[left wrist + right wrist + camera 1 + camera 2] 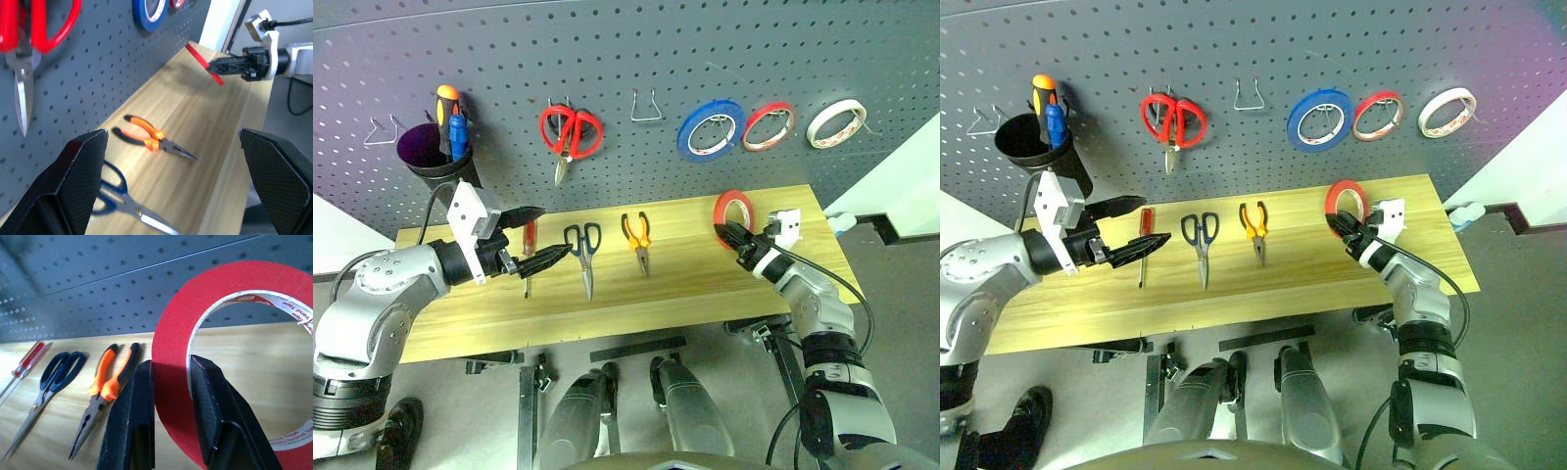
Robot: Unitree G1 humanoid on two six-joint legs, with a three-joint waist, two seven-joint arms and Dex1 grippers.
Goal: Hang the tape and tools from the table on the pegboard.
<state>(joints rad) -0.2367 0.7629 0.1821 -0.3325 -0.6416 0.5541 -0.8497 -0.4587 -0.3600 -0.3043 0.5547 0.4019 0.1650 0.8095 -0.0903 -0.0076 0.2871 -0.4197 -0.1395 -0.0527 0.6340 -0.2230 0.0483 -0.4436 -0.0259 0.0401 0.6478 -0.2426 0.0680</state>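
Note:
My right gripper (731,235) is shut on the band of the red-orange tape (732,207), holding the roll upright just above the right end of the table (705,279); the pinch on the tape (234,279) shows close up in the right wrist view. On the tabletop lie the orange-and-black pliers (637,236), the dark-handled scissors (583,245) and the red-handled screwdriver (1145,222). My left gripper (552,233) is open and empty, hovering over the screwdriver at the table's left. The pegboard (724,49) stands behind the table.
On the pegboard hang red-handled scissors (570,132), a blue roll (712,128), a red-rimmed roll (769,126) and a cream roll (835,122). A black cup (435,162) holds orange and blue screwdrivers. Bare wire hooks (646,108) sit between the scissors and the blue roll.

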